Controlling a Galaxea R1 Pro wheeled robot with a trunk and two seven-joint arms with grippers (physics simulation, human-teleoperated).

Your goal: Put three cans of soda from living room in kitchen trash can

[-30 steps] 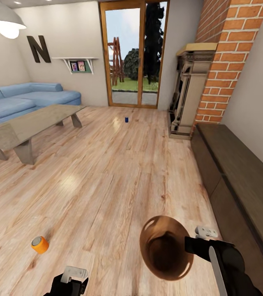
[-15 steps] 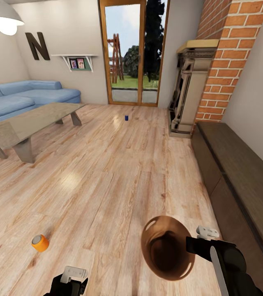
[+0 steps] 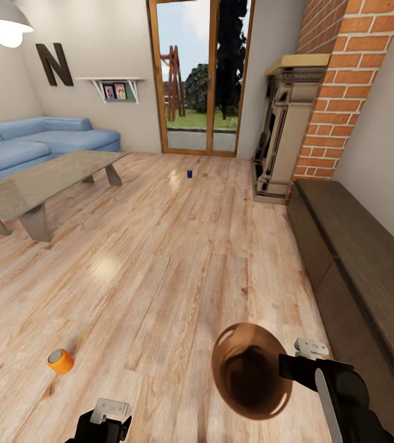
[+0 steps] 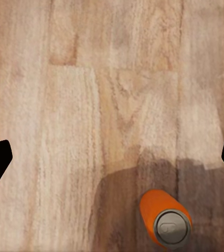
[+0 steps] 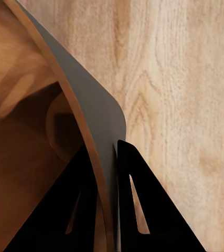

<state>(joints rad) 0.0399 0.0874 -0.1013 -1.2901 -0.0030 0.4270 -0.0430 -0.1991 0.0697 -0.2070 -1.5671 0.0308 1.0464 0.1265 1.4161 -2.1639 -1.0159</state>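
My right gripper point(image 5: 107, 199) pinches the bin's point(image 3: 249, 369) wall, one finger inside, one outside. Left gripper point(image 4: 112, 157): fingers spread wide, holding nothing, over the floor point(image 3: 178, 258). I count two cans: orange can point(image 3: 60, 361) standing nearby, blue can point(image 3: 189, 174) far off, too small for detail.

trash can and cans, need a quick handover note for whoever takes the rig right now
Right gripper: shut on the rim of the trash can, one finger inside the wall and one outside, bin held off the wood floor in the living room.
Left gripper: open, empty, fingers wide apart above the floor.
Orange can: upright on the floor, ahead and to the left of the left gripper.
Blue can: upright on the floor near the glass doors.
Third can: whereabouts unknown.
Done: bin picked up. No can can be made out inside it.
Left: collect the cans into the bin, then take it to the kitchen.
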